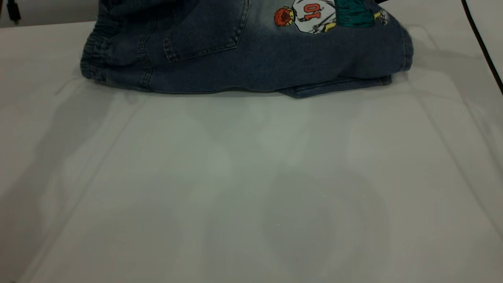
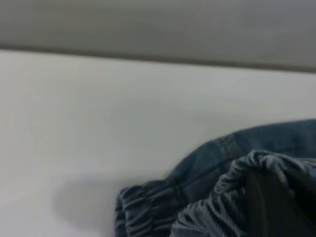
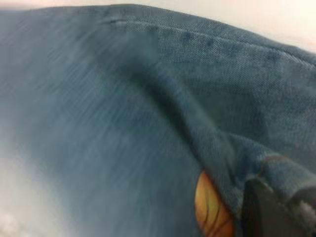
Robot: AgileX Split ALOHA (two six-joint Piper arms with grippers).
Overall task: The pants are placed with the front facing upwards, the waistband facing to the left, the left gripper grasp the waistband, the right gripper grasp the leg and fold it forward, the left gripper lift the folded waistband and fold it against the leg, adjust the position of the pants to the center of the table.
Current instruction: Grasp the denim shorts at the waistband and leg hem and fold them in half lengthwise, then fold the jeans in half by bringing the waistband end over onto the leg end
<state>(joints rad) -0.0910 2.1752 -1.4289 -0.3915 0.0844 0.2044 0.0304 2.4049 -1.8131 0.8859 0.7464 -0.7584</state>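
The blue denim pants (image 1: pixel 251 59) lie folded at the far side of the white table (image 1: pixel 251 177), with the patch pocket (image 1: pixel 204 31) and the cartoon print (image 1: pixel 314 15) facing up. The ruffled waistband (image 1: pixel 92 59) is at the left end. Only my right gripper shows, at the top edge of the exterior view. In the left wrist view, the waistband (image 2: pixel 207 212) bunches over a dark finger (image 2: pixel 266 207) of my left gripper (image 2: pixel 279 210), which is shut on it. In the right wrist view, denim of the leg (image 3: pixel 148 123) folds over my right gripper (image 3: pixel 276 210), which is shut on it beside an orange patch of the print (image 3: pixel 210 207).
A black cable (image 1: pixel 481 43) runs along the table's far right side. A small dark object (image 1: pixel 13 11) hangs at the far left corner. A lower layer of denim (image 1: pixel 338 84) pokes out under the fold at the right. Bare white table spreads in front of the pants.
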